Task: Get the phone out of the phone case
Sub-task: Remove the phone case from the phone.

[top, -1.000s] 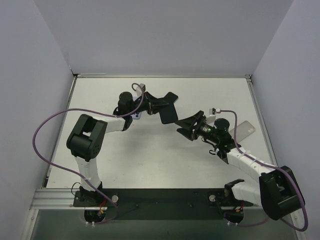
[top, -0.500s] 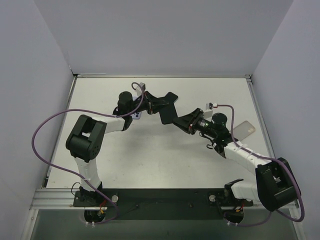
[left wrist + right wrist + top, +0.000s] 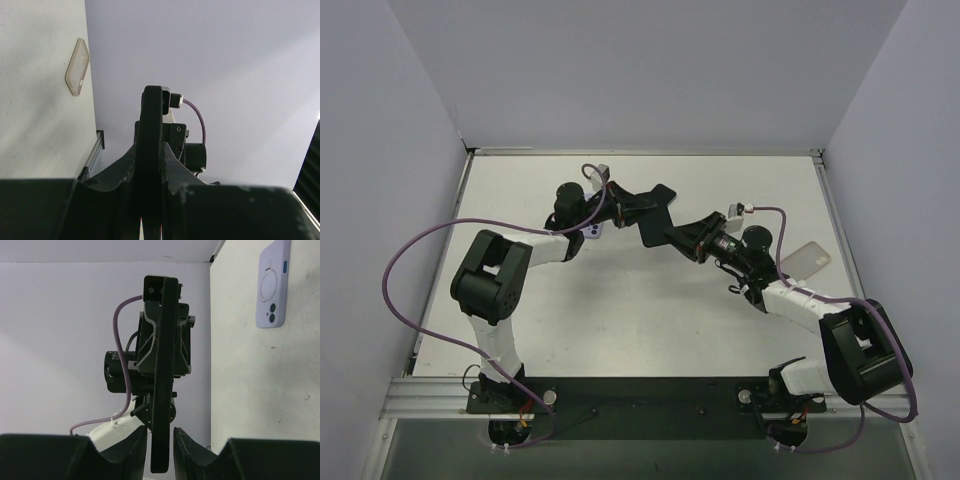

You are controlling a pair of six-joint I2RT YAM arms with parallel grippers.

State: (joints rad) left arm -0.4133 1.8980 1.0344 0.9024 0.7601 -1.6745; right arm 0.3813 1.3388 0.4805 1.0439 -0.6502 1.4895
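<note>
A black cased phone [image 3: 656, 214] is held flat above the table by my left gripper [image 3: 636, 207], which is shut on its left end. In the left wrist view the phone [image 3: 151, 115] is seen edge-on between the closed fingers [image 3: 172, 167]. My right gripper [image 3: 680, 238] is open, and its fingers straddle the phone's lower right end. In the right wrist view the phone [image 3: 165, 340] hangs between the two fingertips [image 3: 140, 435] with a thin gap on each side.
A clear case [image 3: 810, 259] lies flat on the table at the right, also seen in the left wrist view [image 3: 77, 67]. A lilac phone case [image 3: 592, 232] lies under the left arm, also seen in the right wrist view [image 3: 272, 285]. Grey walls enclose the table.
My right gripper has moved up and to the left, from clear of the phone to straddling its lower right end. The left gripper has kept the phone nearly still.
</note>
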